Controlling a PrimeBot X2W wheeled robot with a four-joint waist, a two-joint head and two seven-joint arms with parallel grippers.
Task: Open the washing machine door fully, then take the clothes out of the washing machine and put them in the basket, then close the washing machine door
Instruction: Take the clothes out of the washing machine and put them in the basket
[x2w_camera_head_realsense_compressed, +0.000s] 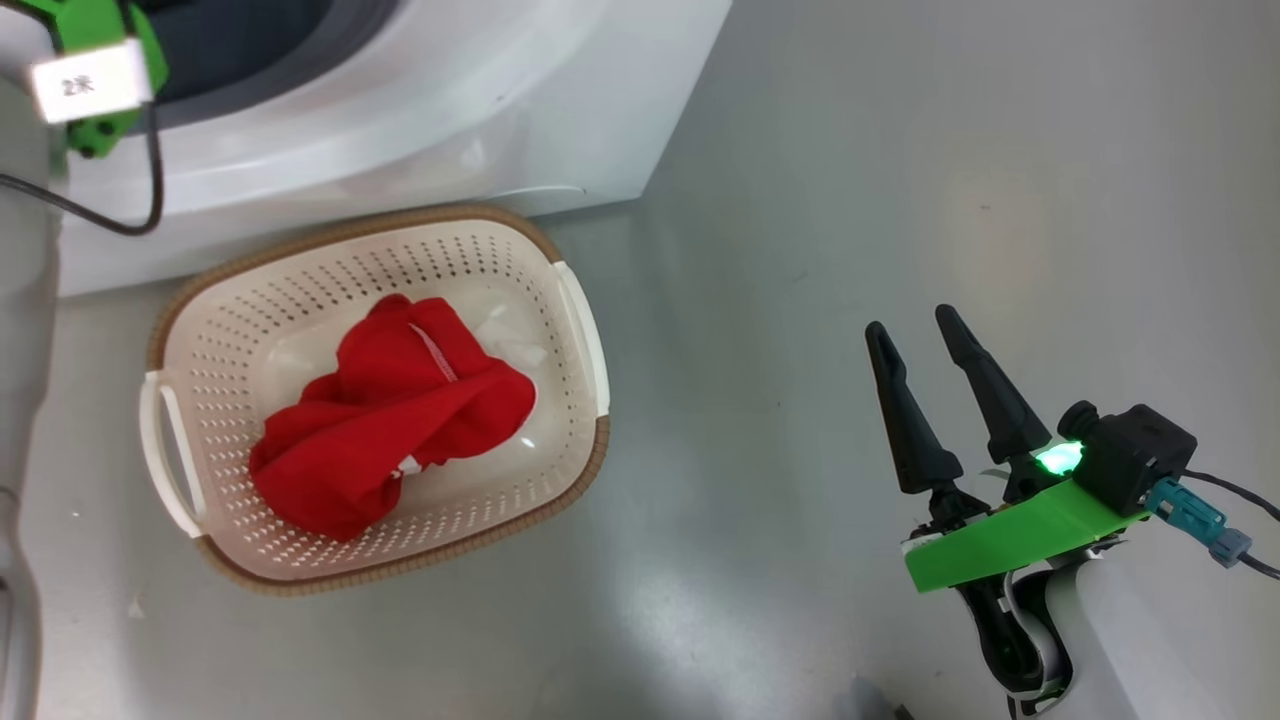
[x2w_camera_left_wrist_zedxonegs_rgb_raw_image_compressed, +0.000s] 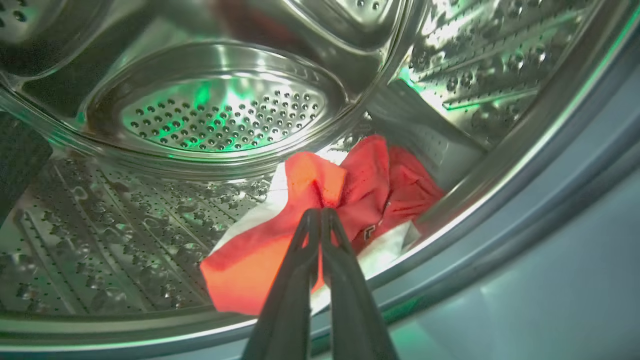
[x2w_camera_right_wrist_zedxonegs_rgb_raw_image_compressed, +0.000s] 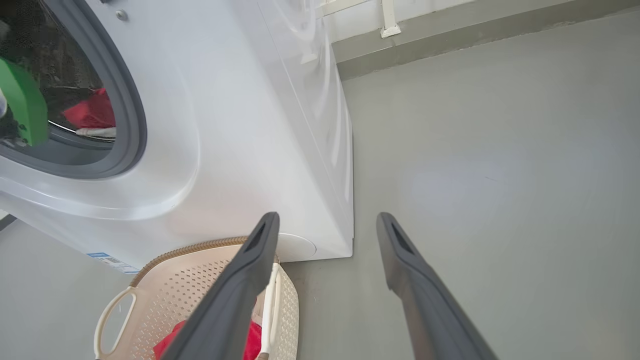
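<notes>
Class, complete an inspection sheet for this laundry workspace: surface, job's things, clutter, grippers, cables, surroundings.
Surface: smooth grey floor.
Job's things: washing machine with its opening uncovered; first red garment in the drum; second red garment in the basket, which stands on the floor before the machine.
Clutter: nothing seen.
Grippers: left gripper inside the drum, jaws shut on the first red garment; right gripper over the floor, jaws open, empty.
Cables: black cable at the left arm; plugged cable at the right wrist.
Surroundings: white wall with grey skirting.

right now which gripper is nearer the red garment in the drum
Left. The left gripper pinches the garment inside the drum; the right gripper hangs open over the floor outside.
</notes>
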